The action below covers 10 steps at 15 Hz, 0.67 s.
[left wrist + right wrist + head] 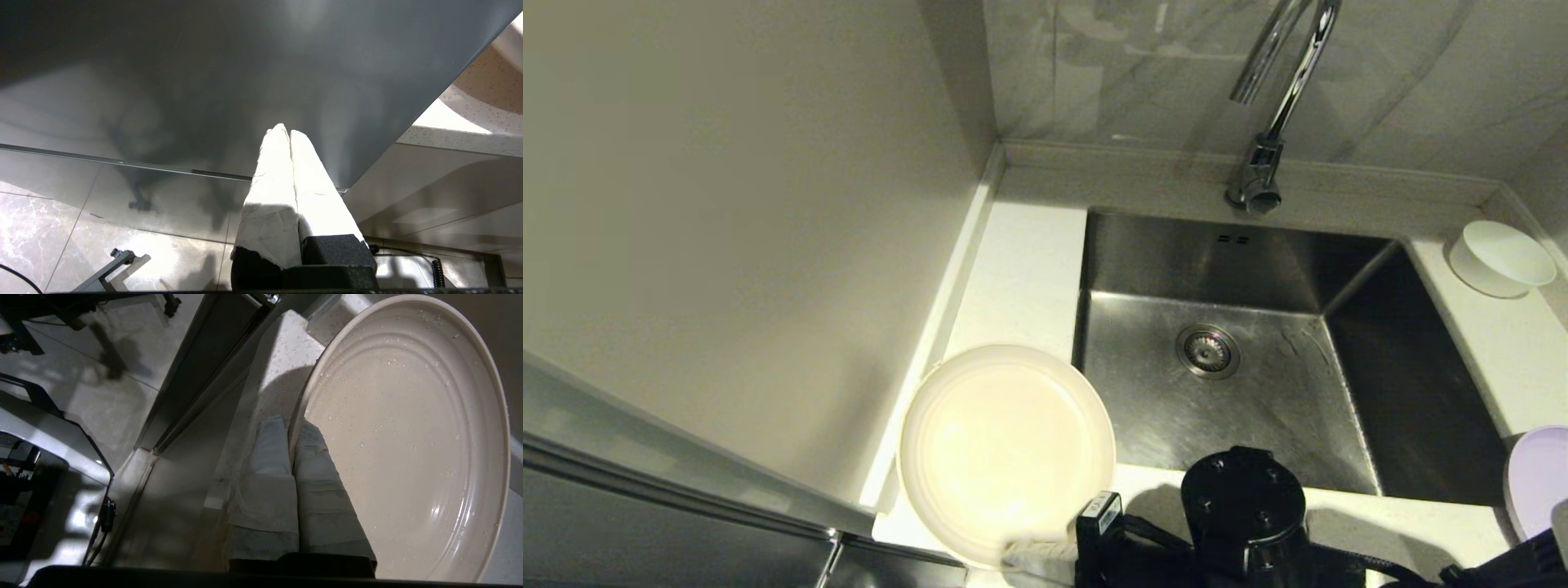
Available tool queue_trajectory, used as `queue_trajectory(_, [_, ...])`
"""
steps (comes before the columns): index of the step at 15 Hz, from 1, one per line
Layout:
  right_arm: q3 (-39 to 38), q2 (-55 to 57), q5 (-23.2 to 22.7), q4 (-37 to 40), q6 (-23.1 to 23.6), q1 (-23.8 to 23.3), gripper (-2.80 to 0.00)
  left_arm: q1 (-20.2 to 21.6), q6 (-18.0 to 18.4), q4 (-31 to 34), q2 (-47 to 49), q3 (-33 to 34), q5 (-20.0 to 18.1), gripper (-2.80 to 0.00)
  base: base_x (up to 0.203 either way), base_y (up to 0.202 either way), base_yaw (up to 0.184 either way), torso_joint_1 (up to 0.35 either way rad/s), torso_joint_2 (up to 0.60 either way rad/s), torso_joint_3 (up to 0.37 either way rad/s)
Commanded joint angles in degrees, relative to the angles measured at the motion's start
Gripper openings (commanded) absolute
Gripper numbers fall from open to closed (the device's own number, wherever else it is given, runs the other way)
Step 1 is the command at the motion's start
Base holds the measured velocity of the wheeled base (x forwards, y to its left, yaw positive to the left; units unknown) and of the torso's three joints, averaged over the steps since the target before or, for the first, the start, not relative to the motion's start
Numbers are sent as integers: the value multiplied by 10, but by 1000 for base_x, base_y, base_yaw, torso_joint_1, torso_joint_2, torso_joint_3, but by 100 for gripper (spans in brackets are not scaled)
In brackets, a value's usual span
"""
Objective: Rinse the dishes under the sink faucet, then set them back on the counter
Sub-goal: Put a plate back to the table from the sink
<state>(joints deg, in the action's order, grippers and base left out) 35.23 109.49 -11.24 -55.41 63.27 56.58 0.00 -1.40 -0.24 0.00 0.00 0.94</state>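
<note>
The off-white speckled stone desk (pixel 1029 269) wraps a square brushed-steel sink (pixel 1258 359) under a chrome gooseneck faucet (pixel 1270 106). My right claw (pixel 291 435) is clamped on the rim of the wet beige round plate (pixel 1006 449), over the desk's left front corner. My left claw (pixel 289 134) hangs parked, fingers together; the white bowl (pixel 1501 257) and lavender plate (pixel 1539 478) sit right of the sink.
</note>
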Motion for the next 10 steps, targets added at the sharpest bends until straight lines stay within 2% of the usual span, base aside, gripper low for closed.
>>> queue_trajectory(1, [11,17,4,-3,3,1,-280,0,0,0,-1,0,0,-280,0,0,0,0,0,0])
queue_trajectory(5, [42,36,39,-2,3,1,-280,0,0,0,-1,0,0,-280,0,0,0,0,0,0])
queue_trajectory(10, [79,57,54,0,3,-1,-280,0,0,0,-1,0,0,-280,0,0,0,0,0,0])
